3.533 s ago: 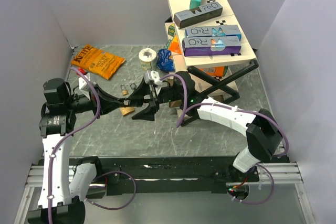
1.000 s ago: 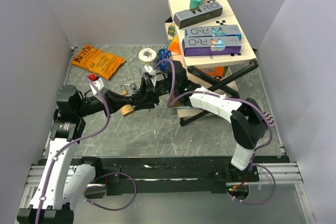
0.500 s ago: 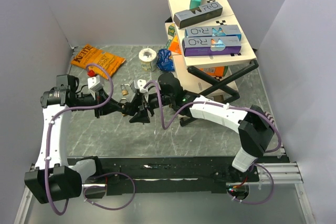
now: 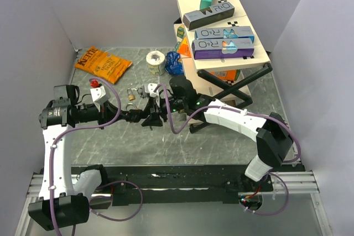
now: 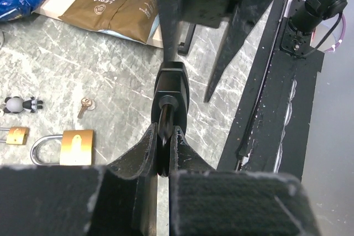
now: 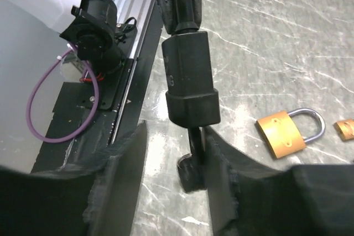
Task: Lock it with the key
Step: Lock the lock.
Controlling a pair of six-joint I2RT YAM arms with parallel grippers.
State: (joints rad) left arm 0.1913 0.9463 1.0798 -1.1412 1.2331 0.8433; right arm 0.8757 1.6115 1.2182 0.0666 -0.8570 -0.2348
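From above, the black padlock (image 6: 188,81) is hidden between the two wrists over the desk's (image 4: 221,142) middle. The left gripper (image 5: 165,156) is clamped on its shackle. The key (image 6: 193,161) hangs beneath, blade buried, between the parted fingers of the right gripper (image 6: 172,156); contact is unclear. A brass padlock (image 6: 287,134) lies near, a Kettle crisp bag (image 4: 102,63) toward the far-left corner.
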